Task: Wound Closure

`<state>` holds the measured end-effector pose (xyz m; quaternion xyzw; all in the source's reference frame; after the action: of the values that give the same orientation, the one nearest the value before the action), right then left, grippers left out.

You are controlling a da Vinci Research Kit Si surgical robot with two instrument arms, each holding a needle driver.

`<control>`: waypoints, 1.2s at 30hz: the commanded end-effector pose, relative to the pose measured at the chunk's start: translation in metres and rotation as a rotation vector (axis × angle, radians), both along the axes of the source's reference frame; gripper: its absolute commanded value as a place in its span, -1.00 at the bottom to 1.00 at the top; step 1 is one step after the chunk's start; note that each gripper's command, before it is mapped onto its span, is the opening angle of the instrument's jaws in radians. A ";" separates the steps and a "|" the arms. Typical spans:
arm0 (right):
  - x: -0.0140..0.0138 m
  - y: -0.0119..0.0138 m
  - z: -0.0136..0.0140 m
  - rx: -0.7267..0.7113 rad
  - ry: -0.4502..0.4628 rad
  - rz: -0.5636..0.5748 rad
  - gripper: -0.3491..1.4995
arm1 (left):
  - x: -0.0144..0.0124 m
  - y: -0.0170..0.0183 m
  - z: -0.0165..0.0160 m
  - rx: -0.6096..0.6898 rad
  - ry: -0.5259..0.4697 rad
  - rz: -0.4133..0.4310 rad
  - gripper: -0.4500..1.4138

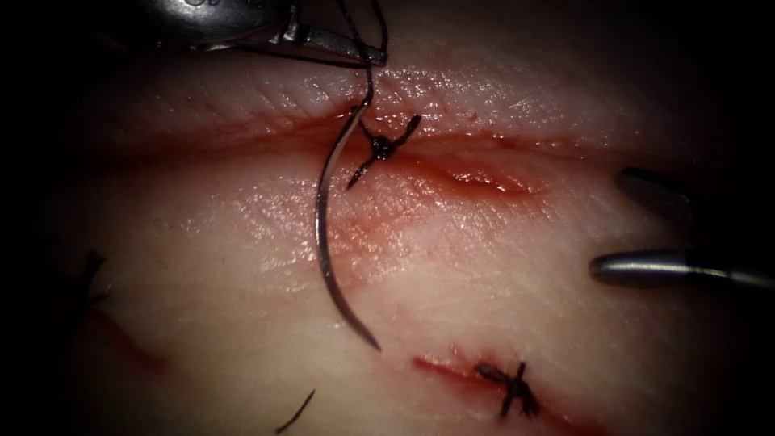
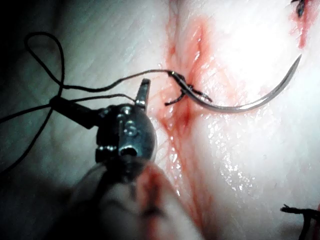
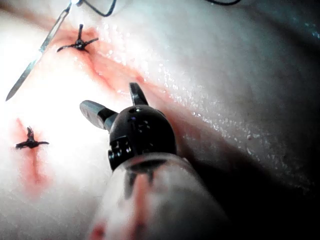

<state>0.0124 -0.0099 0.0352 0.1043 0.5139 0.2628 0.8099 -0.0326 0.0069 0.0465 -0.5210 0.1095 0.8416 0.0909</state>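
The curved needle (image 1: 323, 234) (image 2: 240, 106) (image 3: 35, 57) lies free over the tissue (image 1: 242, 307), not in it, just left of a tied stitch (image 1: 381, 147) on the cut (image 1: 484, 173). Its point (image 1: 376, 347) faces the near side. Its blunt end sits up by the cut. My left tool (image 1: 375, 56) (image 2: 145, 82) is at the far side, open by the thread (image 1: 370, 81) (image 2: 100, 85) a short way above the needle's blunt end. My right tool (image 1: 607, 224) (image 3: 107, 95) hovers right of the cut, open and holding nothing.
A second tied stitch (image 1: 513, 387) (image 3: 30, 143) closes a lower cut at the near right. A loose cut thread end (image 1: 295, 412) lies near the front edge. Slack thread loops (image 2: 45, 50) trail behind the left tool. Red fluid stains the cut's edges.
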 end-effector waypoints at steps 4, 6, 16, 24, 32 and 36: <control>0.0010 0.0002 0.0005 -0.002 0.001 -0.001 0.38 | 0.0009 -0.0012 -0.0004 0.013 0.120 0.012 0.77; 0.0013 0.0000 0.0006 -0.002 0.004 -0.004 0.40 | 0.0015 -0.0015 -0.0006 -0.006 0.213 0.023 0.78; 0.0017 -0.0004 0.0005 0.003 0.009 -0.031 0.40 | 0.0028 -0.0055 -0.0010 -0.161 0.345 0.147 0.68; 0.0017 -0.0004 0.0005 0.002 0.011 -0.034 0.36 | -0.0006 -0.0135 -0.0040 -0.241 0.214 0.247 0.57; 0.0017 -0.0004 0.0005 0.002 0.012 -0.035 0.34 | -0.0039 -0.0170 -0.0042 -0.265 0.134 0.301 0.37; 0.0017 -0.0005 0.0005 0.002 0.013 -0.035 0.33 | -0.0045 -0.0169 -0.0029 -0.265 0.130 0.317 0.33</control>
<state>0.0133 -0.0106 0.0353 0.1162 0.5154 0.2491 0.8117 -0.0367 -0.0100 0.0436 -0.4813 0.1402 0.8568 -0.1210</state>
